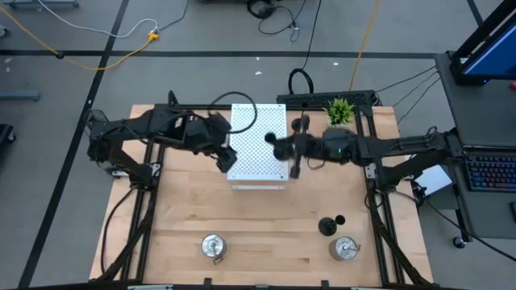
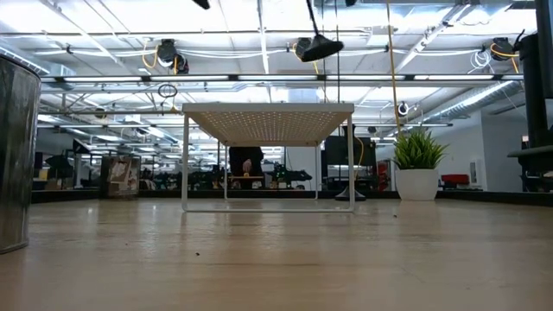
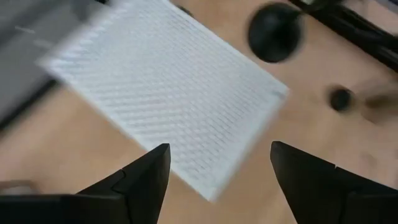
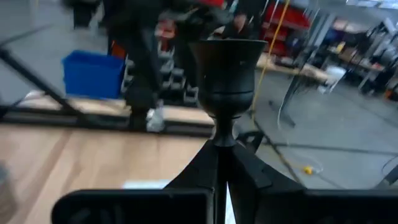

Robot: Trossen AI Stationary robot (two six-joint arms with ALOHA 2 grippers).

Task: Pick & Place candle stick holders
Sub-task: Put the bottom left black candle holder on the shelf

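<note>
Pinching a black goblet holder (image 4: pixel 227 78) by its thin stem, our right gripper (image 4: pixel 222 163) suggests rigid, top-heavy ware; left gripper (image 3: pixel 216 180) fingers spread, at the white board's (image 1: pixel 256 145) nine o'clock.

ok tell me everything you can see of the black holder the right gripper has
The black candle stick holder is matte and goblet-shaped: a wide cup narrowing to a thin stem with a small collar. It stands upright in the right wrist view, its stem pinched between the shut fingers of the right gripper; its base is hidden. From above it hangs off the table at the white perforated board's right edge.
</note>
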